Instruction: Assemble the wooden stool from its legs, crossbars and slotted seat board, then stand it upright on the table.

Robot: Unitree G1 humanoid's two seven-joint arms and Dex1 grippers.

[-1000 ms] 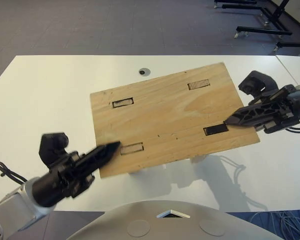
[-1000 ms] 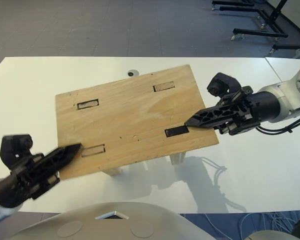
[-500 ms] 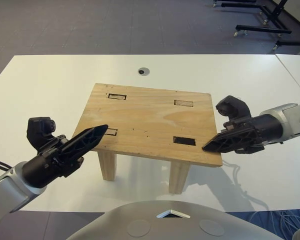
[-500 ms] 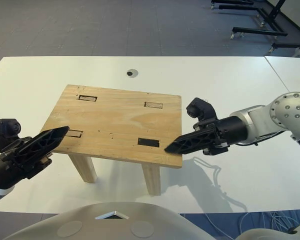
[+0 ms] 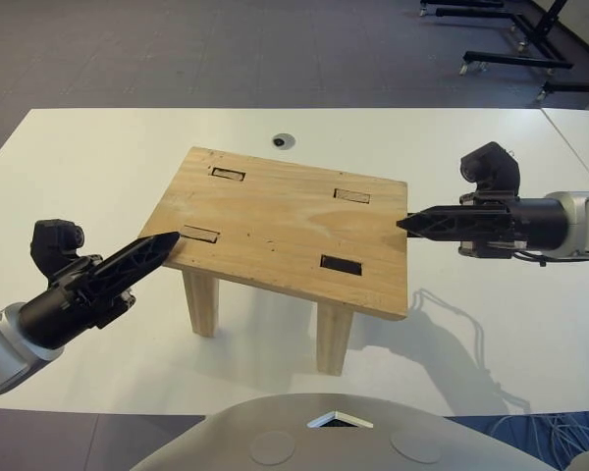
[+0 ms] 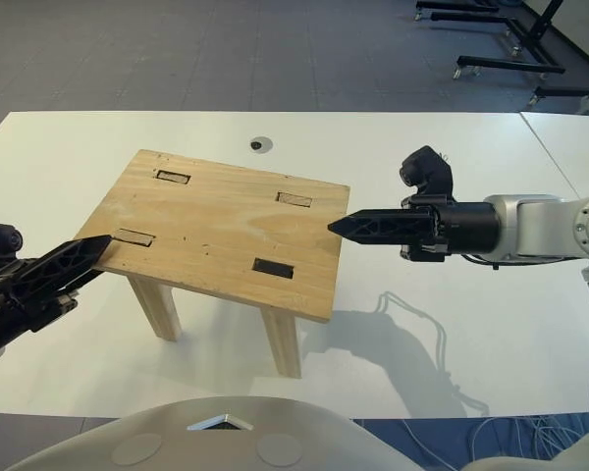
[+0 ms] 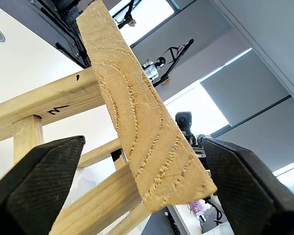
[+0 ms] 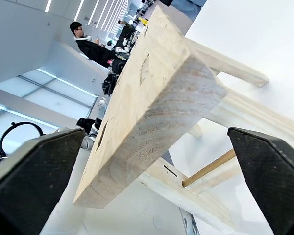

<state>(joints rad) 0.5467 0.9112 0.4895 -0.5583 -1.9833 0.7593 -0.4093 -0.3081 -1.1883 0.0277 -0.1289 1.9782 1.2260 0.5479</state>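
Observation:
The wooden stool stands on its legs [image 5: 201,299] on the white table [image 5: 88,167], its slotted seat board [image 5: 285,226] on top. My left gripper [image 5: 172,238] is at the board's near-left corner. In the left wrist view its fingers [image 7: 34,186] straddle the board edge [image 7: 137,117] with gaps on both sides, so it is open. My right gripper [image 5: 402,223] is at the board's right edge. It is also open, its fingers [image 8: 34,181] wide on either side of the board [image 8: 152,98]. Crossbars [image 7: 44,105] and a dowel [image 8: 208,169] are under the seat.
A round cable port [image 5: 283,141] sits in the table behind the stool. The shadow of my right arm and its cables lies on the table right of the stool. Black wheeled stands [image 5: 515,54] are on the floor beyond the table's far edge.
One second ago the stool was lifted and tipped with its seat towards the camera. It has come down and now stands level. The right gripper has shifted farther back along the right edge.

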